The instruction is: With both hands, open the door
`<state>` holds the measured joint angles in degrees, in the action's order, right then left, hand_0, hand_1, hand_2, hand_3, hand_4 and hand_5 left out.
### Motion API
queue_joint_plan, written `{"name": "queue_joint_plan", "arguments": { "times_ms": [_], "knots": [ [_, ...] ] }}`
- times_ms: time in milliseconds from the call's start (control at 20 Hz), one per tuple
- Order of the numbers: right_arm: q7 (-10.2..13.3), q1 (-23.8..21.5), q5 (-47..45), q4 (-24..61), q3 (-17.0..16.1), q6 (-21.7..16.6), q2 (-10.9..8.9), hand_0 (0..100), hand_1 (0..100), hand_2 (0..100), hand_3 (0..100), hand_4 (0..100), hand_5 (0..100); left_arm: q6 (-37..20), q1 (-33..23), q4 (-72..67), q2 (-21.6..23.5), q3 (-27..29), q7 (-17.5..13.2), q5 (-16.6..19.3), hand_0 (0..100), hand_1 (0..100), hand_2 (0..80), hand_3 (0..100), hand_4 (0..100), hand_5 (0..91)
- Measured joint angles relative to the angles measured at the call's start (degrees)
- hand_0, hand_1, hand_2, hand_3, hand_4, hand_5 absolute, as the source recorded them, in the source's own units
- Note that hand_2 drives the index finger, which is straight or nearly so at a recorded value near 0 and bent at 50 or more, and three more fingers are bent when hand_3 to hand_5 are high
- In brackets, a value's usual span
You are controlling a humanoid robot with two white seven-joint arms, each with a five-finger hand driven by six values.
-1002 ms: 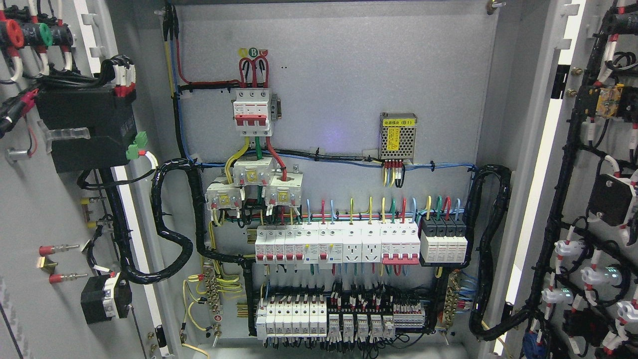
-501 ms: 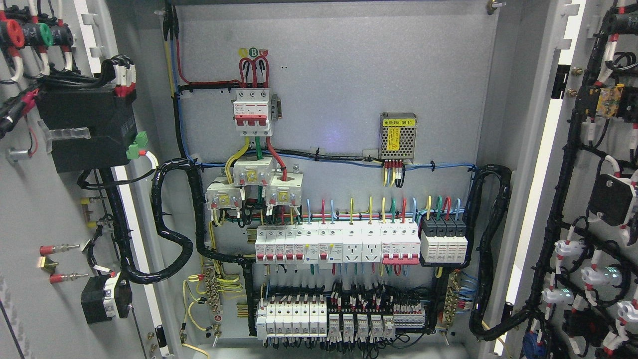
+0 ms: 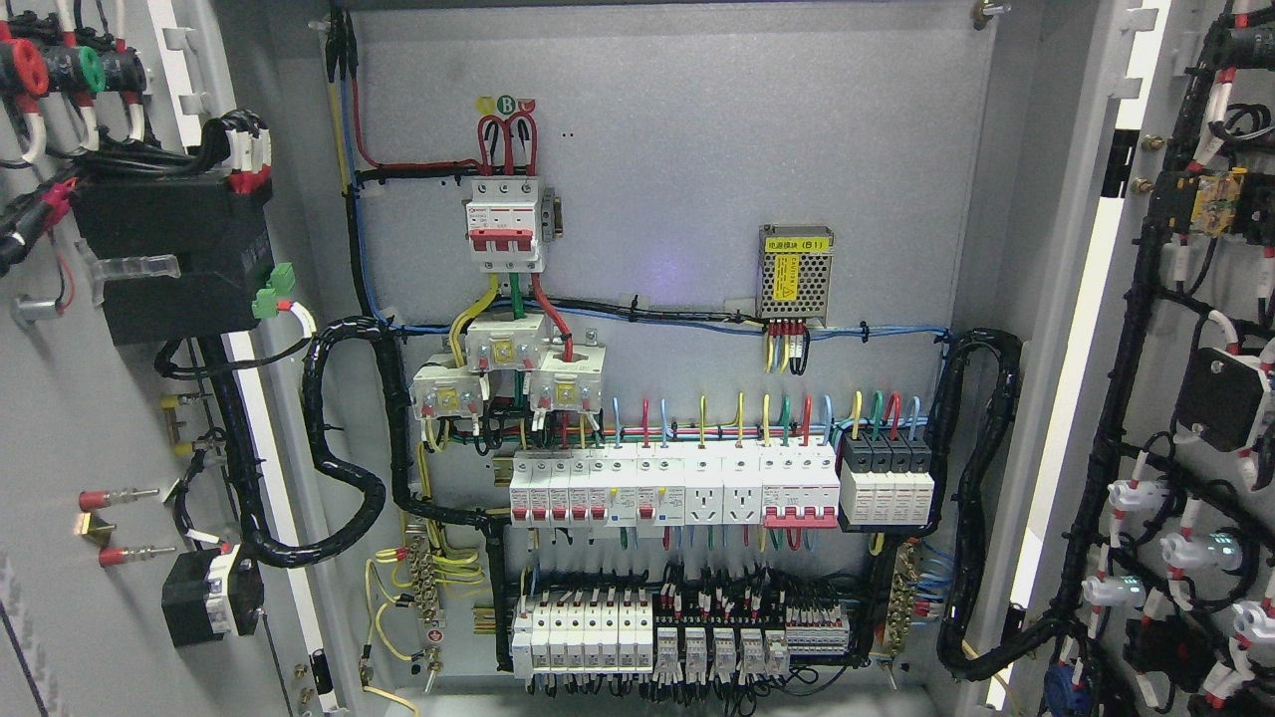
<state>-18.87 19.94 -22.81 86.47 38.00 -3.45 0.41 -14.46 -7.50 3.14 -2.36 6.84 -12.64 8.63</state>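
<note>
Head view of an electrical cabinet with both doors swung wide. The left door (image 3: 60,418) fills the picture's left edge and the right door (image 3: 1185,398) its right edge; you see the inner face of each, carrying wiring looms and component backs. Between them the back panel (image 3: 677,149) stands fully exposed, with a red-handled main breaker (image 3: 506,224) at upper centre, a small mesh-cased power supply (image 3: 795,272) to its right, and a row of white breakers (image 3: 677,488) lower down.

Neither robot hand nor arm appears anywhere in the picture, so you cannot tell whether the fingers are spread, closed or holding anything.

The relation that governs any further move: each door's long axis runs vertically, its hinge line at the cabinet frame and its free edge out beyond the picture's border. The left door lies on the side from which your left arm would enter, the right door on the right arm's side. Which hand is nearer cannot be judged.

Judging from how the doors lie, the opening looks essentially complete.
</note>
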Motion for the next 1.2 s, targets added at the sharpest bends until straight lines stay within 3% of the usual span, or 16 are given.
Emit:
{"name": "queue_joint_plan", "arguments": {
  "times_ms": [351,551,902,1203],
  "knots": [
    [0.2,-6.2,2.2,-0.2,-3.6,-3.7,-0.28,0,0,0,0,0,0,-10.4,-7.4,9.9,0.9,-3.0,-0.5,0.0,0,0,0.0,0,4,0.0],
    [0.3,-9.7,3.0,-0.2,-5.6,-7.0,-1.59,0,0,0,0,0,0,-14.7,-11.0,16.1,1.4,-5.0,-0.5,-0.8,0,0,0.0,0,4,0.0],
    [0.3,-15.0,3.6,0.1,-8.7,-13.3,-4.18,0,0,0,0,0,0,-16.2,-18.3,31.1,4.2,-10.5,-0.5,-6.1,0,0,0.0,0,4,0.0],
    [0.5,-19.0,3.7,1.3,-10.9,-16.0,-7.04,0,0,0,0,0,0,-16.4,-23.1,44.3,6.3,-14.0,-0.1,-8.6,0,0,0.0,0,4,0.0]
  ]
}}
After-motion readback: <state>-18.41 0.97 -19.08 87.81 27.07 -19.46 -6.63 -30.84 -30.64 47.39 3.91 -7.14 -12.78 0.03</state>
